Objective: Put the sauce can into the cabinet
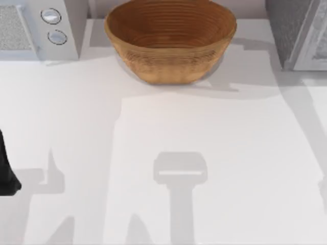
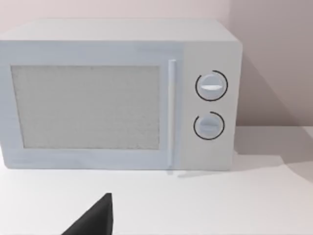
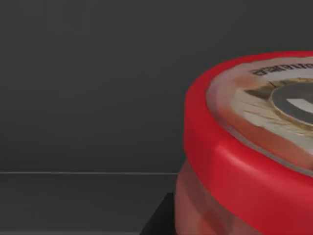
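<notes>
Sauce can [image 3: 234, 161] cropped close against dark panel, cabinet [image 1: 299, 33] cut off far right, left arm [image 1: 7, 168] parked at tabletop's [image 1: 204, 127] left edge, jaws' state unclear.

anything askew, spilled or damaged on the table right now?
Nothing stands out. The basket sits upright at the back, the white microwave is square with its door shut, and the sauce can looks intact, close against a dark grey interior.

Top view looks down on the table [image 1: 204, 153]; left wrist faces the microwave [image 2: 117, 93] — shared; right wrist sits close.
</notes>
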Tool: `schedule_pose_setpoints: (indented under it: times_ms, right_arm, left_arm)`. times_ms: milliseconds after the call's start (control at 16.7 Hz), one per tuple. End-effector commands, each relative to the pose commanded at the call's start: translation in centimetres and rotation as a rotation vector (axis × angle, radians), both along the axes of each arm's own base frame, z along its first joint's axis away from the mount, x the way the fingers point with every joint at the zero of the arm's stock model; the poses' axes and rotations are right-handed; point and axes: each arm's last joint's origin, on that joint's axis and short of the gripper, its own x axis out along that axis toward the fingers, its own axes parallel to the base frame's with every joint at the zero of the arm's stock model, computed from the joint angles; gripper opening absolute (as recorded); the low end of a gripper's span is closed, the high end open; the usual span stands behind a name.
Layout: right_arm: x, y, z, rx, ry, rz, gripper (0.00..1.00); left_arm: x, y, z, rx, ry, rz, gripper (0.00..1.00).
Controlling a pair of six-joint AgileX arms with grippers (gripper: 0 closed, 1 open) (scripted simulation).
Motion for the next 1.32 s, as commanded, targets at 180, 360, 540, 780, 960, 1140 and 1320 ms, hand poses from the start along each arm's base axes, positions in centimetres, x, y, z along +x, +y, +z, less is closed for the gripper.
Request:
schedule_pose_setpoints:
  times_ms: [180,360,540,780,960,1140,1320]
  right_arm:
    - [2.1,-0.1,0.0,-0.001,-0.014,-0.002,0.0]
    - [5.0,-0.3,-0.5,0.002,-0.019,-0.006,0.0]
    - [7.8,-0.4,-1.3,0.003,-0.02,-0.002,0.0]
    - [8.6,-0.5,-1.5,0.004,-0.027,0.003,0.0]
    - [8.6,-0.5,-1.5,0.004,-0.027,0.003,0.08]
    - [8.6,-0.5,-1.5,0.004,-0.027,0.003,0.3]
    - [8.6,-0.5,-1.5,0.004,-0.027,0.003,0.53]
  left_arm:
    - [0.0,0.0,0.0,0.0,0.0,0.0,1.0]
    - [0.0,0.0,0.0,0.0,0.0,0.0,1.0]
    - [0.0,0.0,0.0,0.0,0.0,0.0,1.0]
    - [0.0,0.0,0.0,0.0,0.0,0.0,1.0]
    - [0.0,0.0,0.0,0.0,0.0,0.0,1.0]
    - [0.0,0.0,0.0,0.0,0.0,0.0,1.0]
    - [0.0,0.0,0.0,0.0,0.0,0.0,1.0]
